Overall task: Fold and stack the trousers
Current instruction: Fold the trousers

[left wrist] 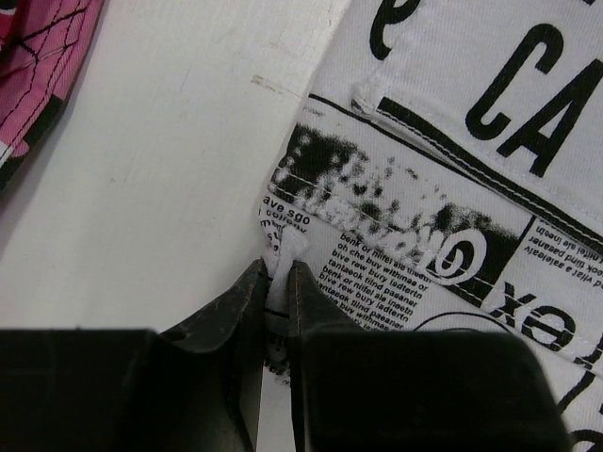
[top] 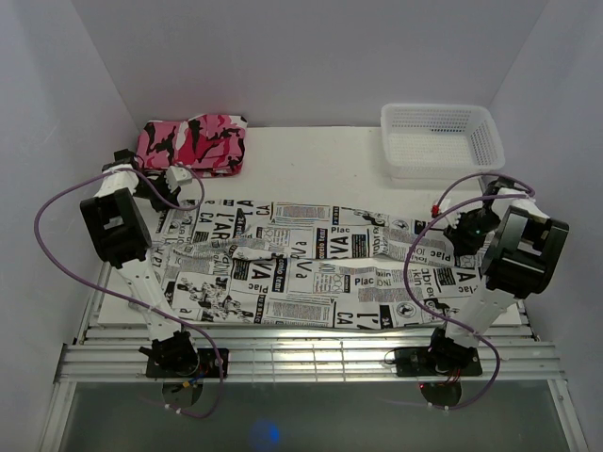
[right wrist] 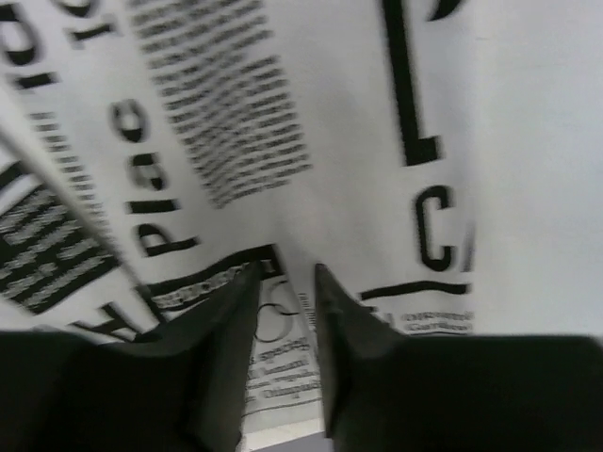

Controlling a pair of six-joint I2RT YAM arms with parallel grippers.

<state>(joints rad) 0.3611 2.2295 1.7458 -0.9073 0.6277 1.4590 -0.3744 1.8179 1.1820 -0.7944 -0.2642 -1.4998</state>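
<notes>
the table (top: 330, 151) carries everything, and the trousers (top: 311, 268) lie spread lengthwise across it between the two sets of jaws, wrinkled along the middle and not yet folded. we judge this to be the opening grasp of the first fold. the basket (top: 438, 137) stands beyond the right jaws, well apart. the camouflage garment (top: 193, 143) lies just beyond the left jaws, near the cloth's edge. the left jaws are clenched on a small tuck of the trousers' edge, white fabric bunched between their tips, with bare table alongside. the right jaws stand narrowly parted over printed cloth that runs between them. that view is blurred, so we cannot tell whether they grip it. next we would want both ends lifted together and carried over evenly, which calls for a sure hold on the right. open table lies beyond the jaws, between garment and basket, and the table's near edge sits well behind them.
</notes>
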